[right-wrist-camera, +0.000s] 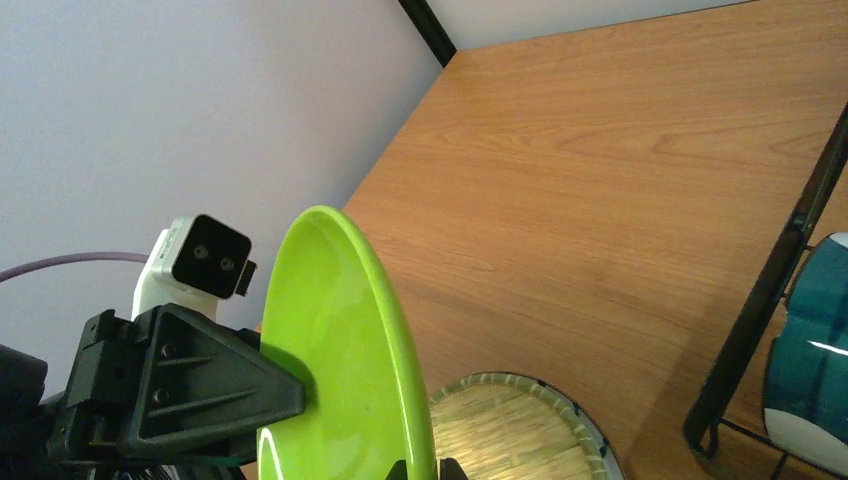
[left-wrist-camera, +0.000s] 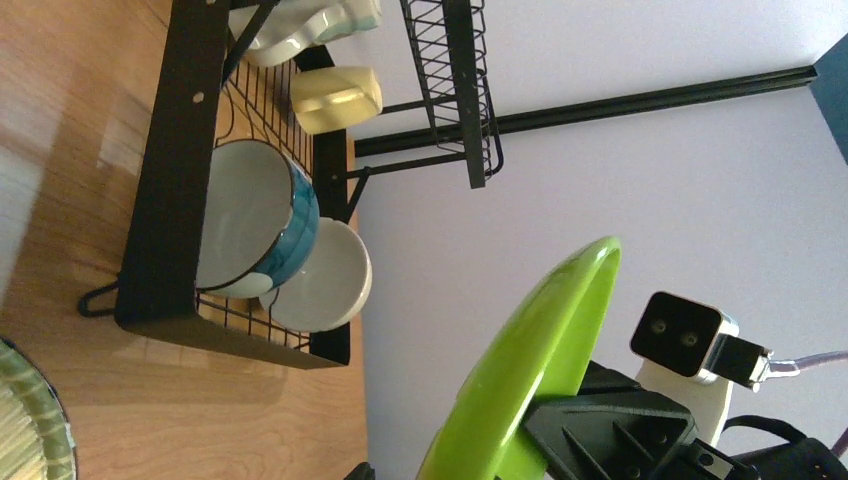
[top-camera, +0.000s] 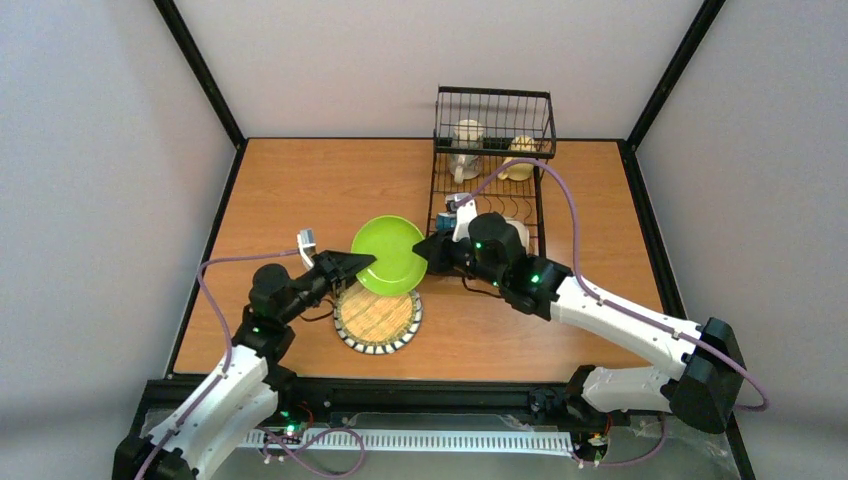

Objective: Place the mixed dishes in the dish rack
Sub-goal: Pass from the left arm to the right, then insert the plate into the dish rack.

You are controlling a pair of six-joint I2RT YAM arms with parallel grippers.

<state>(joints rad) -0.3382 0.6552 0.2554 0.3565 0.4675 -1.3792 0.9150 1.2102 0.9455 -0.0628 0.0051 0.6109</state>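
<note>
The wooden bench (top-camera: 300, 190) is walled on three sides by pale panels with black corner posts. Its far-left part lies bare, and that is where the open room is.

The black wire dish rack (top-camera: 492, 105) stands at the far right, its long side running toward the back wall and its raised basket tier at the far end. Its near-left corner is close to the right arm's wrist.

The right arm (top-camera: 620, 320) reaches from its base diagonally left and forward, low over the bench, with the forearm passing the rack's near end. The left arm (top-camera: 225, 385) leans forward and right, elbow bent.

Between them a plain green plate (top-camera: 392, 255) is held tilted in the air, left of the rack. The right claw (top-camera: 425, 250) is closed on its right rim. The left claw (top-camera: 362, 262) is at the opposite rim, one finger (right-wrist-camera: 215, 385) against the plate's back; I cannot tell whether it grips.

Just below lies a striped-rim plate (top-camera: 378, 320), flat on the bench, with a woven-looking centre.

In the rack's near end a teal-banded bowl (left-wrist-camera: 295, 225) stands on edge, with a white bowl (left-wrist-camera: 325, 280) just beside it. A white mug (top-camera: 466, 150) and a cream mug (top-camera: 518, 160) sit at the far end by the basket tier.
</note>
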